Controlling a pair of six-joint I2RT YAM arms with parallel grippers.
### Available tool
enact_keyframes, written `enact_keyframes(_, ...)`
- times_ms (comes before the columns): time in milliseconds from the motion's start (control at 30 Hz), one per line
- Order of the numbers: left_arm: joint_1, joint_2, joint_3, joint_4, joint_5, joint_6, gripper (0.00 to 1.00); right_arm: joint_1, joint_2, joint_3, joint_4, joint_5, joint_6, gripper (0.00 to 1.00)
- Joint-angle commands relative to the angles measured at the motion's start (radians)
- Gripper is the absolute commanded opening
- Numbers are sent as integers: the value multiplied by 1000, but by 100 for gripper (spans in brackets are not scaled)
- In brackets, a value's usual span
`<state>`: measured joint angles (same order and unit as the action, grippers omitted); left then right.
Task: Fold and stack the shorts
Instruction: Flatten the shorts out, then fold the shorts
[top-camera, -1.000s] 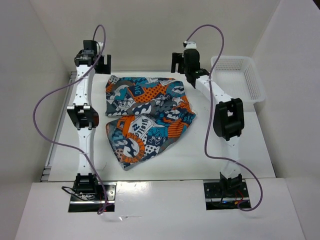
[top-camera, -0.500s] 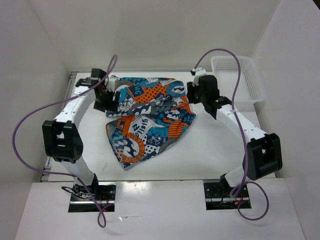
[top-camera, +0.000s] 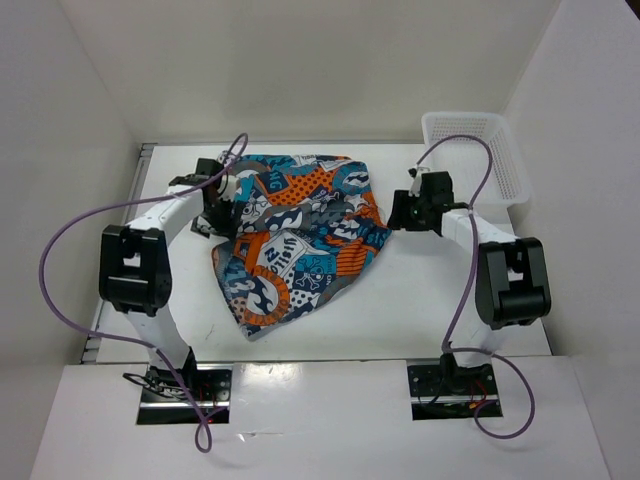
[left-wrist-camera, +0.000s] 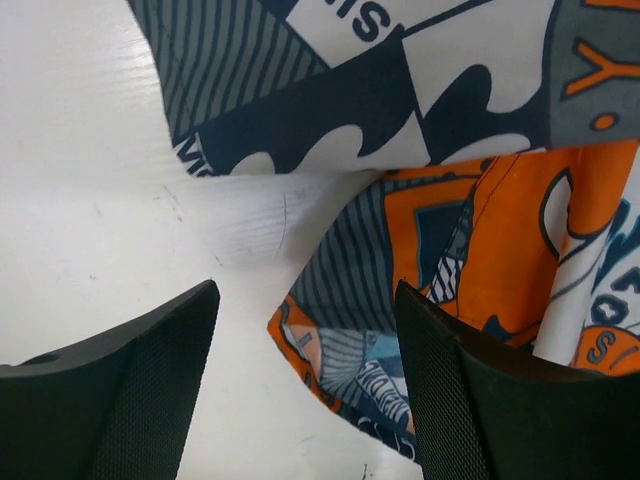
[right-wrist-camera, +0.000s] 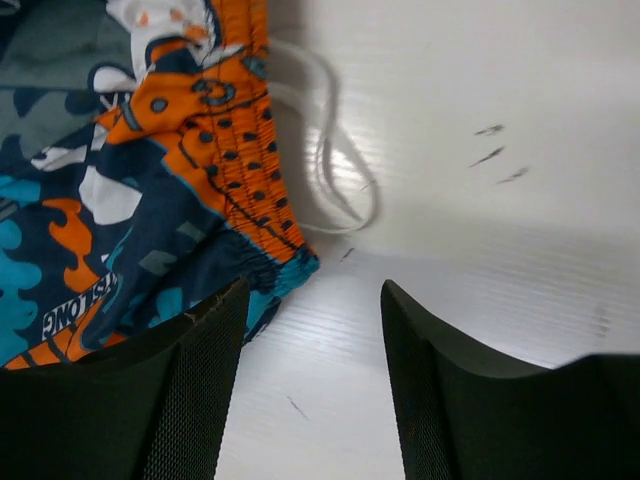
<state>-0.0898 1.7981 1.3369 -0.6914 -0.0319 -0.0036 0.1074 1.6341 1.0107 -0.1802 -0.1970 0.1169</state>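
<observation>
The printed shorts (top-camera: 300, 225) lie crumpled on the white table (top-camera: 420, 300), spread from the back centre toward the front left. My left gripper (top-camera: 222, 212) is open, low over the shorts' left edge; in the left wrist view an orange and blue corner of the shorts (left-wrist-camera: 350, 350) lies between its fingers (left-wrist-camera: 455, 400). My right gripper (top-camera: 398, 212) is open at the shorts' right edge; in the right wrist view the orange and teal waistband corner (right-wrist-camera: 265, 255) sits beside its left finger (right-wrist-camera: 190, 390), with bare table between the jaws. A white drawstring (right-wrist-camera: 335, 175) trails from the waistband.
A white mesh basket (top-camera: 475, 155) stands at the back right of the table. White walls close in the back and both sides. Purple cables loop off both arms.
Both arms have swung down from the back of the table to the shorts. The left gripper came to the left edge, the right gripper to the right waistband edge. The shorts have barely moved.
</observation>
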Motion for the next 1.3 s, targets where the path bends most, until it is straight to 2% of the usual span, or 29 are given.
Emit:
enact_keyframes(0,-24,49,-13,35,-26,4,79,6,43,26,16,-129,41,61)
enact_keyframes(267,-24,1,-41,-19,-14,4,76,-5,107,37,4,-206,167,67)
enact_keyframes(433,-24,66,-81,24,-51,4,76,-5,164,37,15,-147,201,67)
enact_keyframes(600,31,133,-70,86,-80,4,57,-5,184,37,25,-148,220,60)
enact_keyframes(633,42,133,-49,86,-80,4,49,-5,184,28,41,-160,221,58)
enact_keyframes(700,42,144,-39,75,-33,4,39,5,193,17,54,-170,221,50)
enact_keyframes(733,42,144,-27,75,-20,4,33,5,193,17,70,-182,221,42)
enact_keyframes(767,42,144,-18,64,-11,4,20,5,193,17,70,-182,210,20)
enact_keyframes(800,42,144,-18,64,-2,4,14,5,193,8,70,-161,196,9)
enact_keyframes(833,42,144,-7,55,-2,4,11,5,182,8,70,-142,196,1)
enact_keyframes(867,56,144,10,55,-2,4,9,5,173,8,59,-121,181,0)
enact_keyframes(967,102,144,60,46,7,4,9,-5,123,8,6,-52,130,0)
enact_keyframes(1100,160,184,169,55,-11,4,10,-47,58,-14,-82,-62,87,0)
enact_keyframes(1267,170,285,316,55,15,4,19,-48,-17,-87,-125,-126,38,0)
